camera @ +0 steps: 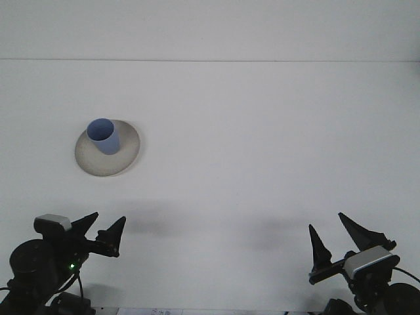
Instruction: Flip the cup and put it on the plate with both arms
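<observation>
we found the left gripper (104, 230) low at the near left edge of the table (262, 131), its two dark pointed fingers (115, 231) spread apart with a clear gap between them and nothing in that gap. it touched neither the cup nor the plate; both lay well apart from it, farther back on the table. a small green light showed on the dark body of the arm behind it.

the right gripper (338, 237) sat at the near right edge, also with its fingers (317, 248) parted wide, one short black point to the left and a longer one to the right. it held nothing, and the table surface beneath it was plain white. a grey block sat on the wrist just behind the fingers.

the blue cup (104, 136) stood on the plate (125, 157) in the left half of the table, mouth up, so that we looked into its open top. it sat toward the back left part of the plate rather than dead centre. we could see nothing inside the cup. the plate was a pale, round, shallow dish lying flat, and it carried only the cup. soft shadows lay on the table in front of each arm.
</observation>
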